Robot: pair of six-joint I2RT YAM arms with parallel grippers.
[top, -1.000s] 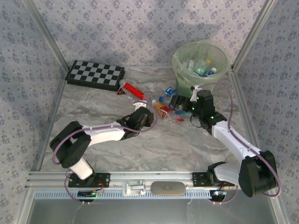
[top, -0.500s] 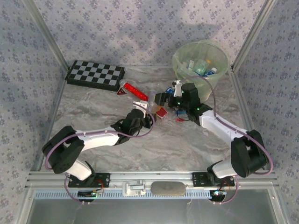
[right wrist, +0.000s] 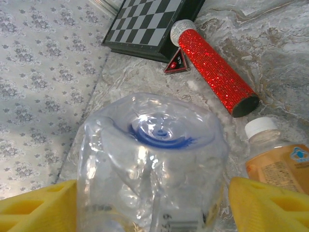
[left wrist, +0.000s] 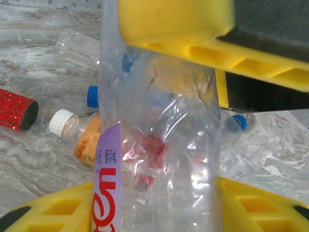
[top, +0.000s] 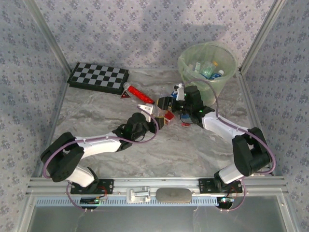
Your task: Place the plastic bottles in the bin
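Clear bottle (left wrist: 159, 145) pinched between left fingers (left wrist: 174, 19); its base (right wrist: 154, 159) between parted right fingers (right wrist: 270, 205).

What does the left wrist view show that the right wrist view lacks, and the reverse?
Left wrist: a crumpled clear bottle with a purple-lettered label, seen side-on between that camera's yellow fingers, and other clear bottles lying on the table behind it.
Right wrist: the same clear bottle seen base-on between yellow fingers, with the checkerboard and a small red triangle beyond.
Shared: the red glitter stick, the orange-labelled bottle with its white cap, and the marble table.
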